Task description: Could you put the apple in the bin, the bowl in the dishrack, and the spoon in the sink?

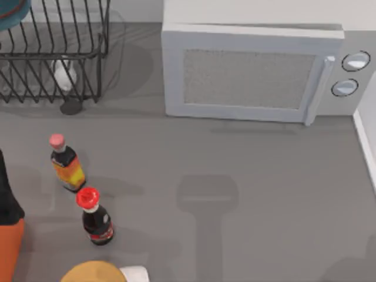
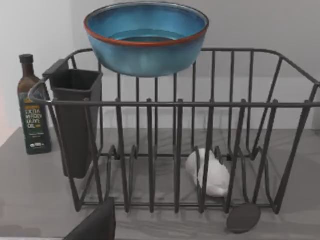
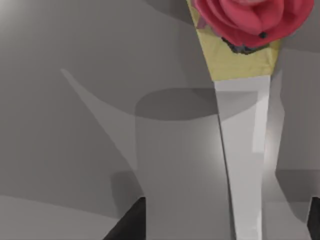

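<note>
Bowl (image 2: 146,37) hovering above dishrack (image 2: 175,150), awaiting lowering between the bars; pincer state impossible to tell.

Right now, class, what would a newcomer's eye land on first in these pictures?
Probably the deep blue-teal bowl with a reddish-brown rim, poised at the top of the black wire dishrack at the table's far left. Next, the big white microwave at the back, then two small capped bottles front left.

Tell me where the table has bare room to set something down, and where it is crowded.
The widest bare patch of table lies in front of the microwave, right of the two bottles. A narrower strip runs between the dishrack and the bottles. The left edge and near-left corner are crowded.
</note>
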